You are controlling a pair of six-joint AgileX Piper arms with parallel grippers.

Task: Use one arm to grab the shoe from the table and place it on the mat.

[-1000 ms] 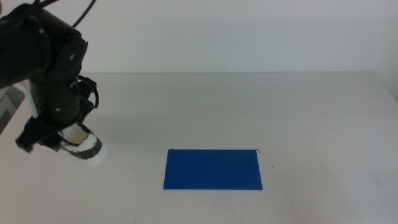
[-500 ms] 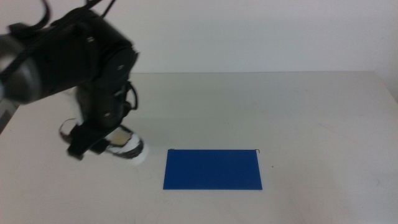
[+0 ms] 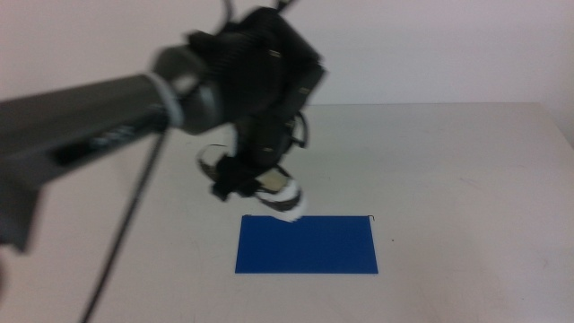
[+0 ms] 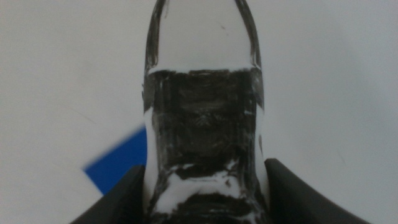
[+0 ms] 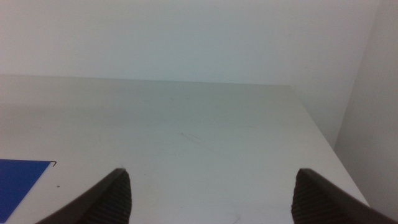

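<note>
- A plain white wall [image 3: 430, 45] rises behind the table's far edge.
- In the right wrist view a second pale wall [image 5: 373, 93] stands beside the table's far corner.
- Light is soft and even.

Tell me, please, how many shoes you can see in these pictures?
1: the shoe is held in the left pincer, above the table at the mat's far edge. None elsewhere in view.
</note>
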